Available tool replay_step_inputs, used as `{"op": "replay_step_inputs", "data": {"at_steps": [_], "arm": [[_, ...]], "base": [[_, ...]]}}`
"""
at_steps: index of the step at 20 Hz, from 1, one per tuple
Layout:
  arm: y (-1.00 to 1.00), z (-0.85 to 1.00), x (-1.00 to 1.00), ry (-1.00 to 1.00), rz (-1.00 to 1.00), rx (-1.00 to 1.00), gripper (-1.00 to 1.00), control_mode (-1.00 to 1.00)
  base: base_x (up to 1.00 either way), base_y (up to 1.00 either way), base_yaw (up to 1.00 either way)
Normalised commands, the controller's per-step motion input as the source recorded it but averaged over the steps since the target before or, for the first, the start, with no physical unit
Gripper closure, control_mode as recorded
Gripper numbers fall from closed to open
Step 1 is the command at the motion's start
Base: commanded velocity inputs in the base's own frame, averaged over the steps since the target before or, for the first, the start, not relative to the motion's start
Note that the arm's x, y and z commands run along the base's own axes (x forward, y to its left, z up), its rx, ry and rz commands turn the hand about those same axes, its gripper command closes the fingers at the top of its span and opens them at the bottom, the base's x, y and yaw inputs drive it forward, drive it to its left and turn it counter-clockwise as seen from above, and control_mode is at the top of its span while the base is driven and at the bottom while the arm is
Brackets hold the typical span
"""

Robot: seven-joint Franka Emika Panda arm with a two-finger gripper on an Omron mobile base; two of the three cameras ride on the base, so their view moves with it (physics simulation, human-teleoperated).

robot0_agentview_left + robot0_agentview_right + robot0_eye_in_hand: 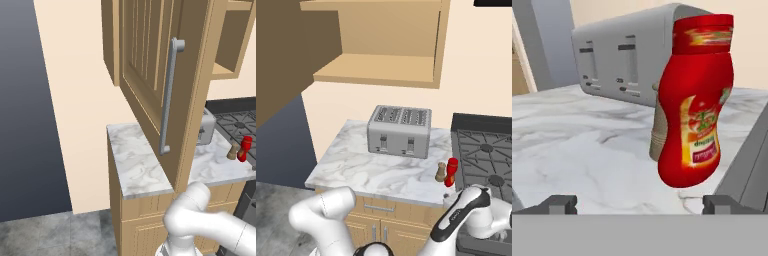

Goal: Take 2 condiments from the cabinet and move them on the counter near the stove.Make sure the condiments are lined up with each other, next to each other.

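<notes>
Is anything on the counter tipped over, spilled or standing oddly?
Nothing stands out. The red bottle and the wooden shaker stand upright side by side on the counter beside the stove; no spill shows.
</notes>
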Motion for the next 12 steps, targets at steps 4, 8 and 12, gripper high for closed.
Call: {"op": "replay_step_inputs", "data": {"at_steps": [4,8,12], "arm": [[0.04,0.28,-0.49,-0.14,0.15,0.0,-1.0,-1.0],[0.0,0.77,-0.55,-0.05,0.05,0.0,-1.0,-1.0],[0.0,0.88,-0.44,0.08,-0.02,0.0,-1.0,-1.0]], "base": [[0.0,0.0,0.0],[0.0,0.0,0.0],[0.0,0.0,0.0]]}}
